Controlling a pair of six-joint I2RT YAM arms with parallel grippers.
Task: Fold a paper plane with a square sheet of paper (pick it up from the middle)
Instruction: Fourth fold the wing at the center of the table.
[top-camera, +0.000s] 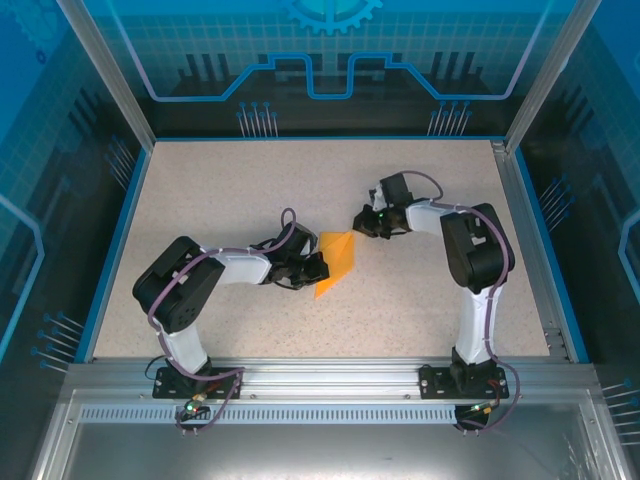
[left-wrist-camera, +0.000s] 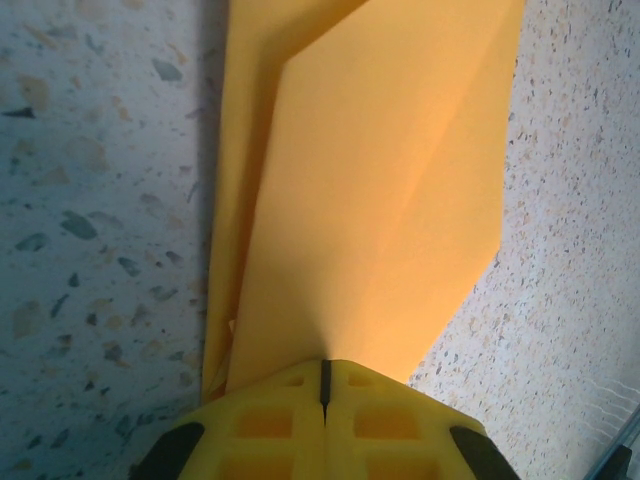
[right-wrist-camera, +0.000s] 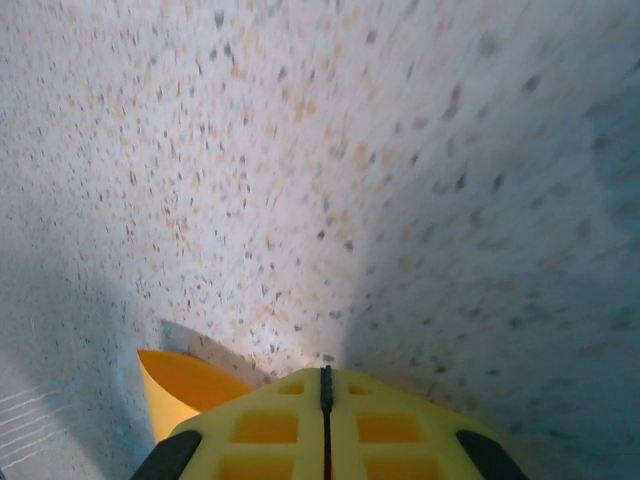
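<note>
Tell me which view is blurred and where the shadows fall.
Right wrist: the table looks smeared, with shadow at right and lower left. Left wrist: sharp, a shadow band left of the orange paper. Top external: sharp, evenly lit.

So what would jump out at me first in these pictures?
The bright orange folded paper in the middle of the speckled table, the only strong colour on it. The left gripper is shut on one edge of it, and the right gripper, just opening, hangs close to its far corner.
</note>
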